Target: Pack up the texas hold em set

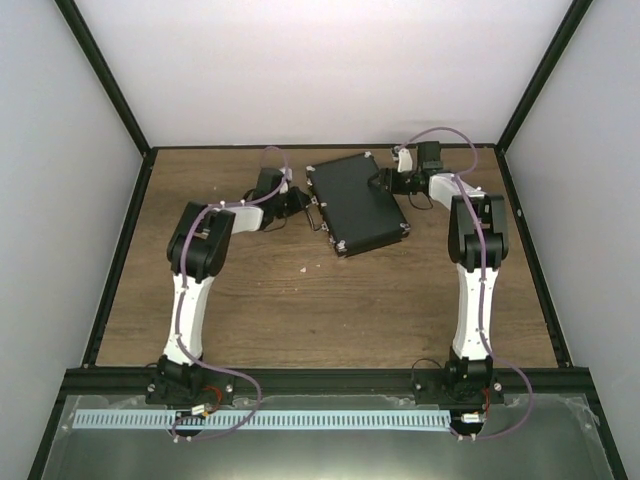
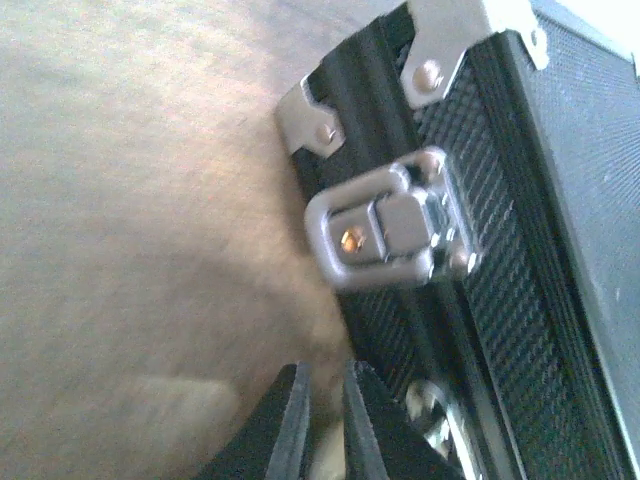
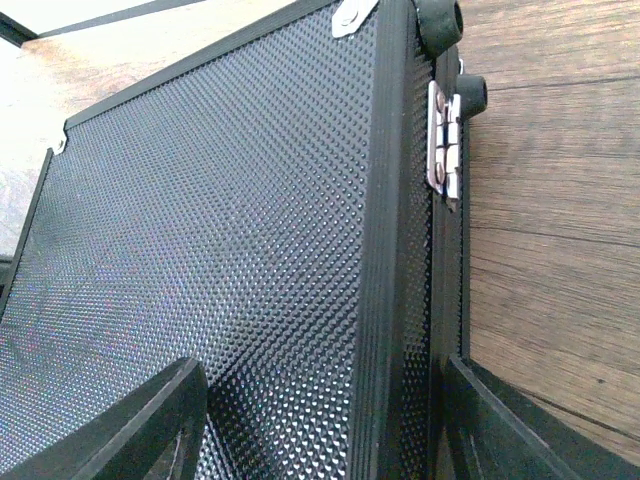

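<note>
The texas hold em set is a black pebbled briefcase (image 1: 355, 203) lying flat and closed on the far middle of the wooden table, turned at an angle. My left gripper (image 1: 303, 200) sits at its left side. In the left wrist view that gripper (image 2: 322, 372) is shut with nothing between its fingers, just below a silver latch (image 2: 390, 232) that lies flat against the case wall (image 2: 570, 200). My right gripper (image 1: 383, 181) is at the case's far right edge. It (image 3: 322, 370) stands open astride the hinge edge of the briefcase (image 3: 230, 230), one finger (image 3: 150, 420) over the lid, the other (image 3: 500, 420) beside the back wall below the hinge (image 3: 443, 150).
A second silver fitting (image 2: 435, 410) shows lower on the case's latch side. A small pale speck (image 1: 303, 268) lies on the wood (image 1: 300, 310) in front of the case. Black frame rails and white walls bound the table on three sides.
</note>
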